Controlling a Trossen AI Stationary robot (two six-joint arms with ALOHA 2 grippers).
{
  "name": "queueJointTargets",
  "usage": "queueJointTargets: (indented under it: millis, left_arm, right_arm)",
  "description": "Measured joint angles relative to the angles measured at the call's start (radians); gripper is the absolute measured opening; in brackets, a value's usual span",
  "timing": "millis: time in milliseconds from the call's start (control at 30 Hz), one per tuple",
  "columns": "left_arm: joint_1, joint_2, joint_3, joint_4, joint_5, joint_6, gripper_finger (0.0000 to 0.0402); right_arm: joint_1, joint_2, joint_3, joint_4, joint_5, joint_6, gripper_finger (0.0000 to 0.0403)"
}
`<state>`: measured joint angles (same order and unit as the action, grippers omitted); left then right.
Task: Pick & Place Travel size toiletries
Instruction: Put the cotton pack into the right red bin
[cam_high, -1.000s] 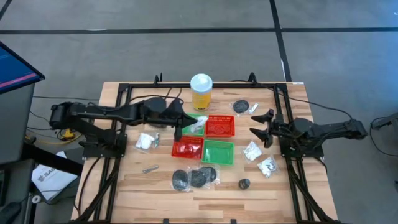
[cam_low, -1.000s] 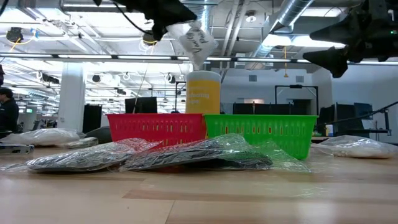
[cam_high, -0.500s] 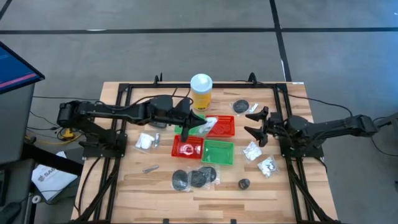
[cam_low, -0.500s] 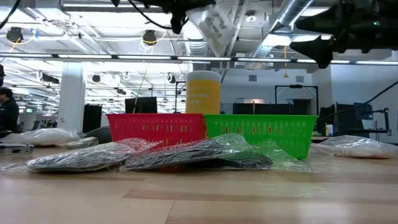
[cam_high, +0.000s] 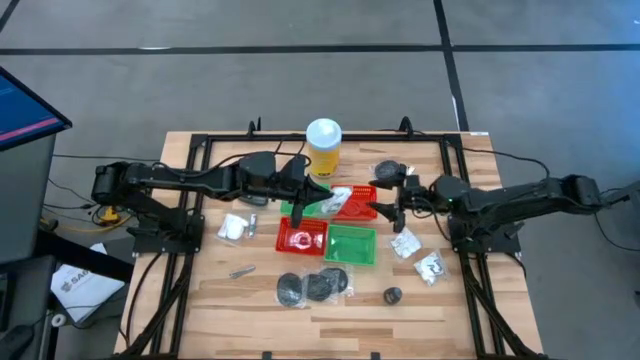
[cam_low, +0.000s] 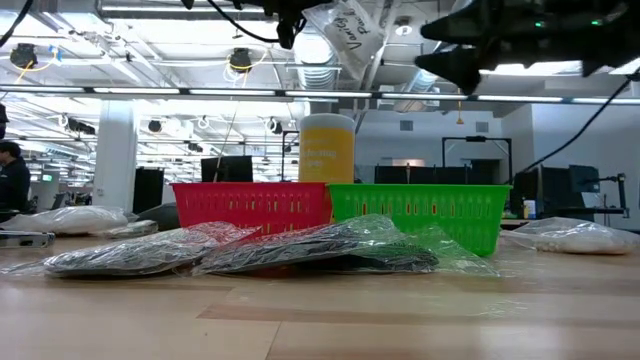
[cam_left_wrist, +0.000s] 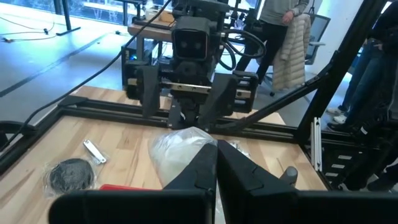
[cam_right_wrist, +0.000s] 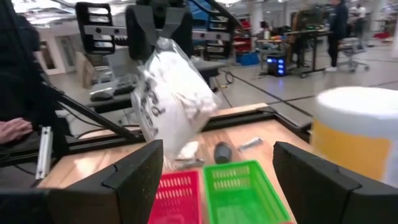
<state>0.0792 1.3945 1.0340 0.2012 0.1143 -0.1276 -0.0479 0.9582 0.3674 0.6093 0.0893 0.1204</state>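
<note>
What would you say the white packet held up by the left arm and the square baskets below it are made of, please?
The white-and-clear crinkly packet looks like thin glossy plastic film: it creases and shines around soft white contents. The red square mesh basket and green square mesh basket seem moulded rigid plastic, with regular open lattice walls.

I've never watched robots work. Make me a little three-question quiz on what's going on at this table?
1. True or false: the left gripper is shut on a white packet.
2. The right gripper is: A) open and holding nothing, B) clamped on the yellow bottle, C) resting on the table.
3. Fill in: the held packet hangs above the ___ basket farthest from the camera side.

Key
1. True.
2. A; it faces the packet from the other side.
3. Red.
</note>
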Motion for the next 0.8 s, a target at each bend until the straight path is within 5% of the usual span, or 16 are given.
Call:
queueJointTargets:
  millis: [800]
  left_arm:
    - [0.0,0.0,-0.002,0.004,0.024,0.0,0.0]
  right_arm:
    - [-0.093,0.422,0.254,0.14,-0.39,0.001,0.0271]
